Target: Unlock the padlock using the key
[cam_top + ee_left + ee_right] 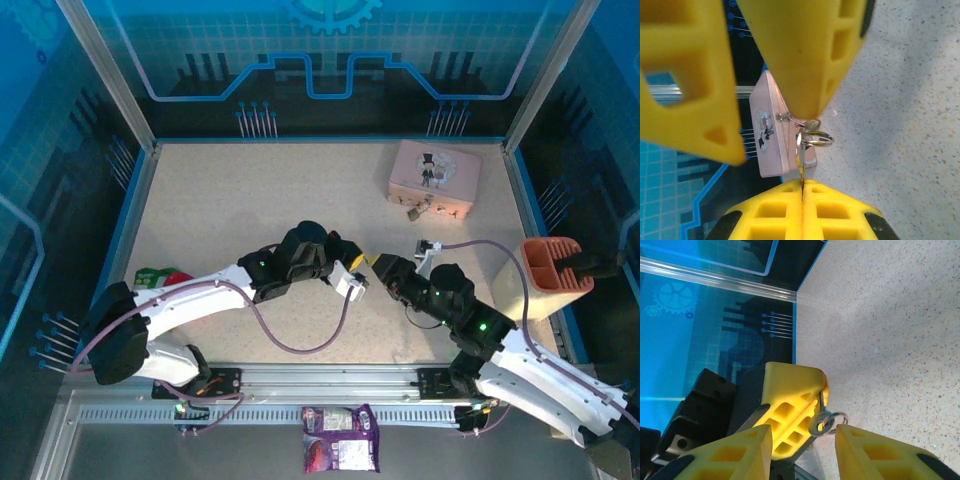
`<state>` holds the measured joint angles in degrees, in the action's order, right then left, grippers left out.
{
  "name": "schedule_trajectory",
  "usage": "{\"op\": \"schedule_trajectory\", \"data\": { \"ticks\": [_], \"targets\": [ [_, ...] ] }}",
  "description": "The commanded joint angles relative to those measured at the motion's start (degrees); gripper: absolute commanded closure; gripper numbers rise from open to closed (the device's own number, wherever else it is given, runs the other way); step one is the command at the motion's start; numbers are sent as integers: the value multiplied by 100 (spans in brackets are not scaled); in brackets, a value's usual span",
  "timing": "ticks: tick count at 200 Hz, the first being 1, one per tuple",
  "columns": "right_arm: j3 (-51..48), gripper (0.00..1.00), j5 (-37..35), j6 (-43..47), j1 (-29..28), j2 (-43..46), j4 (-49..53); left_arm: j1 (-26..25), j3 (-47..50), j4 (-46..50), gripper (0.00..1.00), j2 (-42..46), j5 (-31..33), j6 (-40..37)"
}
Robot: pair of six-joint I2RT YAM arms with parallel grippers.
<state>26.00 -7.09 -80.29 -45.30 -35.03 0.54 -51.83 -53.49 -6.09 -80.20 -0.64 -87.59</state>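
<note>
Top external: speckled beige tabletop (pixel 230 190) with padlock (pixel 413 212), blue circuit-patterned walls (pixel 420 45)

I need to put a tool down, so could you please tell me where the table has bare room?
Bare: the far-left table, from the blue wall to the pink box. Crowded: mid-table where the left gripper and right gripper meet, and beside the padlock.

Bright, even overhead light leaves soft shadows on the table (pixel 250 200), and the left wrist view's near foreground blurs.
</note>
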Motion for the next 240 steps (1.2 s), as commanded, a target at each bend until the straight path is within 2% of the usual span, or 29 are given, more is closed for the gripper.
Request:
{"op": "schedule_trajectory", "data": {
  "ticks": [1, 73, 137, 213, 240],
  "targets": [
    [-58, 63, -154, -263, -81, -6, -309, -63, 72, -417, 100, -74, 64, -96],
    [-226, 73, -357, -406, -120, 142, -379, -108, 258, -691, 100, -31, 53, 122],
    [-203, 77, -387, -364, -115, 102, -465, -178, 408, -1029, 100, -8, 71, 274],
    [-192, 94, -381, -312, -93, 101, -446, -198, 575, -1458, 100, -35, 143, 451],
    [-135, 100, -455, -142, -74, 153, -244, -180, 727, -1808, 88, 60, 47, 867]
  ]
}}
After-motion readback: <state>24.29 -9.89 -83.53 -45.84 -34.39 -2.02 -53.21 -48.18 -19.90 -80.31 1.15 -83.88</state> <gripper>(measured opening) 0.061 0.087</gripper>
